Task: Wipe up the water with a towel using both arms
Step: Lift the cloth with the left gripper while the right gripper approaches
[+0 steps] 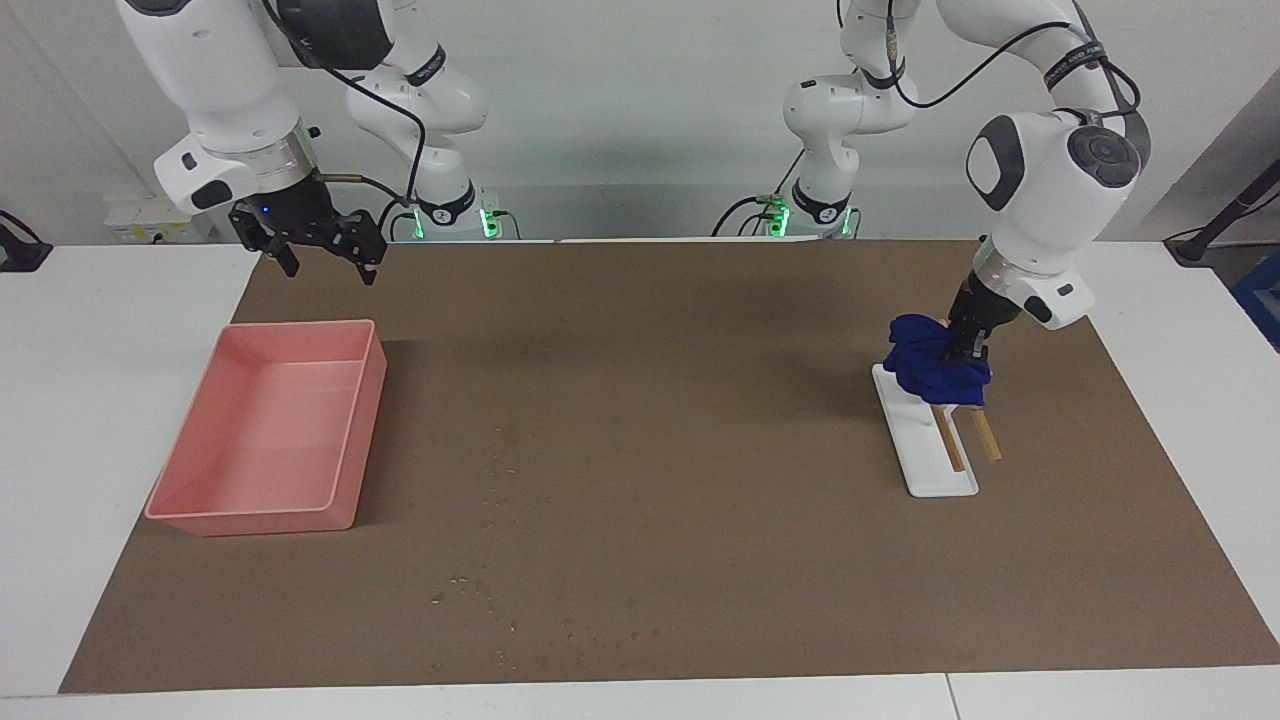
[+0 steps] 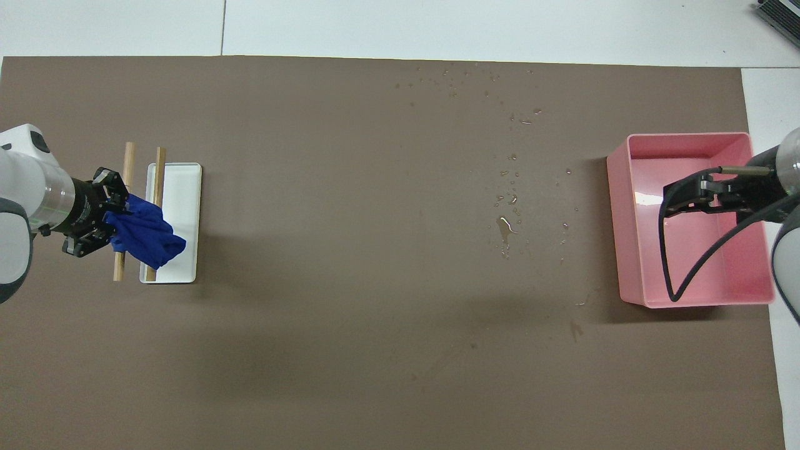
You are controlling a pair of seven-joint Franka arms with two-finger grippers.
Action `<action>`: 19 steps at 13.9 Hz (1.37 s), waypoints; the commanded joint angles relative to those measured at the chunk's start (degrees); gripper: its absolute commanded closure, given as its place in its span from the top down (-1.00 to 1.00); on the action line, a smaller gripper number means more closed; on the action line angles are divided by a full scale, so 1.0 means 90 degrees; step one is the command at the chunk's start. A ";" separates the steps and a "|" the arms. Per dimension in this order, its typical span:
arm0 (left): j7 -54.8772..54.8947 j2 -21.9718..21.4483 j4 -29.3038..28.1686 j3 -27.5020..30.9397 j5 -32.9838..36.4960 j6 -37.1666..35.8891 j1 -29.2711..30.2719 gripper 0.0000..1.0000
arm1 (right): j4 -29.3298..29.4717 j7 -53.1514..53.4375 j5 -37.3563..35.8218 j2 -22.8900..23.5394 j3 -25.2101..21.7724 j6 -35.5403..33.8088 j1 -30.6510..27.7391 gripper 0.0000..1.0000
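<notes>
Gripping the towel (image 1: 932,366) now: left gripper (image 1: 968,352) is clamped on the blue bundle, which hangs over the white rack (image 1: 925,440) with its two wooden rods (image 1: 985,436), at the left arm's end of the brown mat (image 1: 700,420). Can't tell whether the cloth's lower folds touch the rack or are just clear of it.

Right gripper (image 1: 322,252) waits with its fingers apart, hanging over the edge of the pink tray (image 1: 255,515) that is closest to the robots, holding nothing.

Farther out: the water (image 2: 507,226), a loose trail of droplets on the mat between rack and tray, closer to the tray. Biggest blob sits roughly level with the tray; the trail thins out toward the mat edge farthest from the robots.

Step, as I read it: pickup done, wipe not started.

Next move calls for:
- lift the towel clear of the rods so it doesn't snag
- carry it across the mat toward the droplets
- press down, sweep along the trail
- towel is small and the spill is spread out, so expect several passes
- right arm likely takes over or helps nearer the tray
</notes>
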 commanded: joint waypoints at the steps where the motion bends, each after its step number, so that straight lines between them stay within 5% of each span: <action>1: -0.0543 0.0239 0.0651 0.0056 -0.0420 -0.0532 -0.0301 -1.00 | -0.0148 0.0081 0.0012 -0.0148 0.0044 -0.0015 -0.0057 1.00; 4: -0.1304 -0.0033 0.0915 0.0027 -0.1249 -0.0786 -0.0311 -1.00 | -0.0119 0.0498 0.0031 -0.0119 0.0053 0.0189 0.0030 1.00; 8: -0.3088 -0.0435 0.0955 -0.0489 -0.2082 -0.0409 -0.0544 -1.00 | -0.0060 0.2702 0.0927 -0.0070 0.0151 0.0375 0.0303 1.00; 13: -0.5376 -0.0415 0.0926 -0.0930 -0.2073 0.1240 -0.1568 -1.00 | -0.0089 0.5702 0.2179 -0.0031 0.0151 0.1311 0.0703 1.00; 19: -0.7543 -0.0289 0.0935 -0.0930 -0.1089 0.3430 -0.3141 -1.00 | -0.0167 0.7200 0.2696 -0.0031 0.0151 0.1860 0.1348 1.00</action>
